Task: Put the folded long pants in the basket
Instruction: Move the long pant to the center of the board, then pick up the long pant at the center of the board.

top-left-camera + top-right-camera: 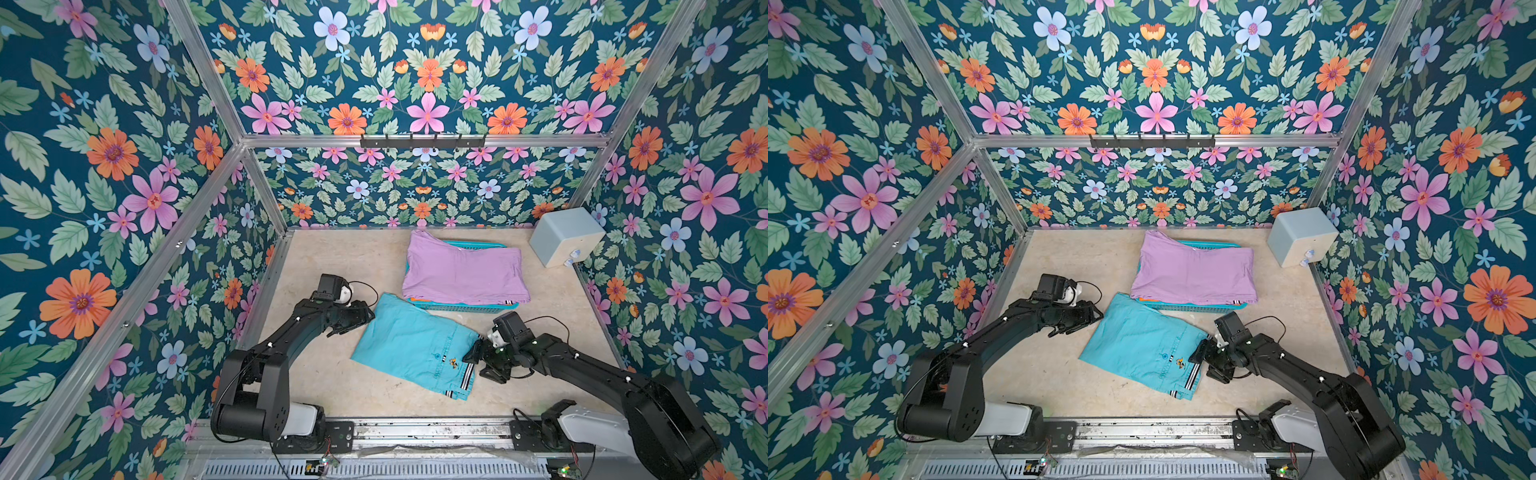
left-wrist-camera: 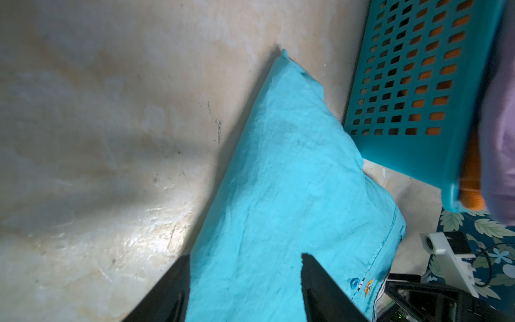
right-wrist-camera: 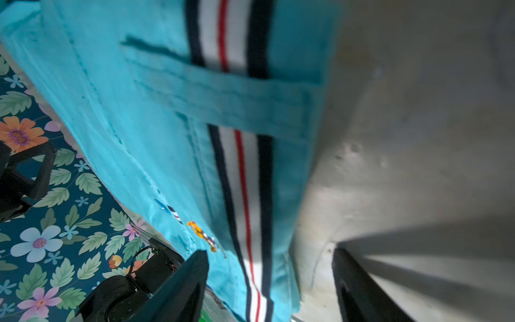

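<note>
turquoise pants (image 1: 415, 347) are lying flat between both grippers
the left gripper (image 2: 245, 258) is spreading its jaws over the pants' far corner; the right gripper (image 3: 269, 251) is gaping at the striped waistband (image 3: 245, 172). the basket (image 1: 457, 308) is sitting just beyond both.

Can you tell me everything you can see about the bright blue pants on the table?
The blue pants are soft, wrinkled cloth, folded into a flat rectangle and lying slanted on the beige table, beside the basket. One end has a black-and-white striped waistband with a thin red line, plus a small orange emblem. The left gripper and the right gripper, both open, sit at opposite ends.
</note>
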`<state>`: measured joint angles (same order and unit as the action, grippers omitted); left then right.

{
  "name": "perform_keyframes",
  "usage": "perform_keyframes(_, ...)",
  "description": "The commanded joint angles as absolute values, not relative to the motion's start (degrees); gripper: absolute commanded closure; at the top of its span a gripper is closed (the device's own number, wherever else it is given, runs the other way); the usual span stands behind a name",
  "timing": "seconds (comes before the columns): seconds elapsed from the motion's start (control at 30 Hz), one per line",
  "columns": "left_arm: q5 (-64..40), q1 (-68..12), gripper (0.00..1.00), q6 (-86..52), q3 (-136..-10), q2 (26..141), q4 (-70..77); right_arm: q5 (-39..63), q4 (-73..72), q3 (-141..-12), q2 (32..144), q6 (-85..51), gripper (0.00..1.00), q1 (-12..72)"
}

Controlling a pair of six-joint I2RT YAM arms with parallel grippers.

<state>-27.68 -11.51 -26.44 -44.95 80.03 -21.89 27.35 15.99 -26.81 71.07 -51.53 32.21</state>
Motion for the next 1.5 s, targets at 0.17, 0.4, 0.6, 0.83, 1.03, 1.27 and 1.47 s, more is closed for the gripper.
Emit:
perform_keyframes(0.17, -26.29, -11.43, 0.33, -23.09, -46.14, 80.21, -26.15, 21.56, 16.31, -27.98, 76.94, -51.65, 0.55, 34.62)
perform_keyframes(0.4, -25.93, -11.47, 0.33, -23.02, -45.99, 79.65, -27.72, 18.16, 31.26, -34.04, 78.49, -41.57, 0.96, 29.92)
perform_keyframes(0.6, -25.72, -13.68, 0.33, -26.94, -42.79, 79.38, -25.63, 10.30, 46.18, -42.01, 80.98, -34.54, 0.98, 25.43)
perform_keyframes(0.83, -30.35, -22.09, 0.33, -33.34, -33.04, 77.23, -11.48, 9.99, 45.76, -45.00, 83.79, -31.05, 1.00, 25.35)
perform_keyframes(1.03, -30.19, -23.51, 0.36, -34.63, -29.71, 79.97, -2.73, 11.65, 43.34, -42.60, 83.32, -31.29, 1.00, 25.37)
perform_keyframes(1.27, -31.64, -24.54, 0.63, -34.48, -32.09, 90.44, 3.19, 12.16, 42.68, -41.92, 82.62, -31.03, 1.00, 25.31)
perform_keyframes(1.47, -28.49, -24.56, 0.83, -32.78, -31.22, 88.03, 0.74, 13.63, 42.34, -41.67, 82.34, -30.93, 1.00, 25.32)
